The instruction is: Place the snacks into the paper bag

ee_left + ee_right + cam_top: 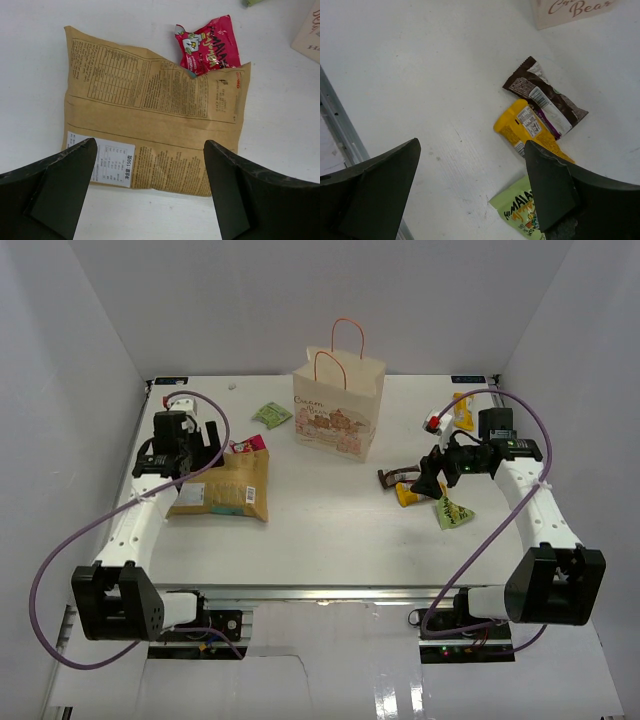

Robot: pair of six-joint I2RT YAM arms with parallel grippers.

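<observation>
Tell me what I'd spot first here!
The cream paper bag stands upright at the back middle of the table. A big tan snack bag lies flat below the open left gripper, a magenta packet by its far edge. Near the open right gripper lie a brown bar, yellow pouch and green packet.

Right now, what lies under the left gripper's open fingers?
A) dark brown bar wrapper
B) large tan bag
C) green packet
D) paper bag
B: in the left wrist view the left gripper hangs open over the large tan bag, with the magenta packet at its far edge.
</observation>
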